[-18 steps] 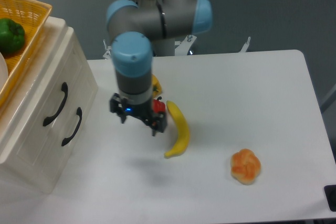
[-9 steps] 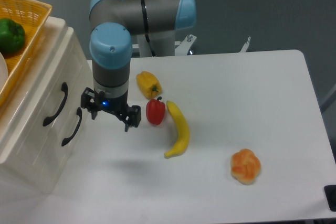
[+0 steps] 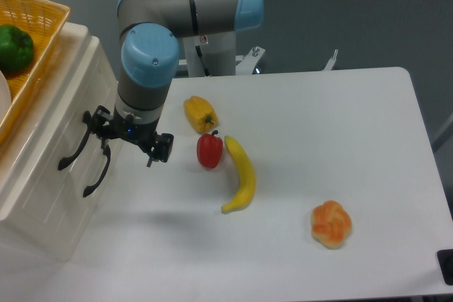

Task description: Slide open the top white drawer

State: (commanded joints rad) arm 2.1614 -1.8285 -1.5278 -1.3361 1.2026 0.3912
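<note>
Two white drawers sit in the front of a small cabinet at the left side of the table, and the top white drawer is the upper one, with a curved black handle. It looks shut, so the job is not done yet. A second ago the gripper was over by the banana, and now it has slid left, right up to the cabinet front. Its fingers are spread apart and hold nothing. One finger looks like it is at the top handle, maybe touching it, but I cannot tell for sure. The lower drawer's handle is just below and very close, so the arm must be careful to hook the right one. I think the next move is to catch the top handle and pull away from the cabinet. A red pepper, a yellow pepper and a bun lie on the table too. A basket with a green pepper sits on top of the cabinet.
</note>
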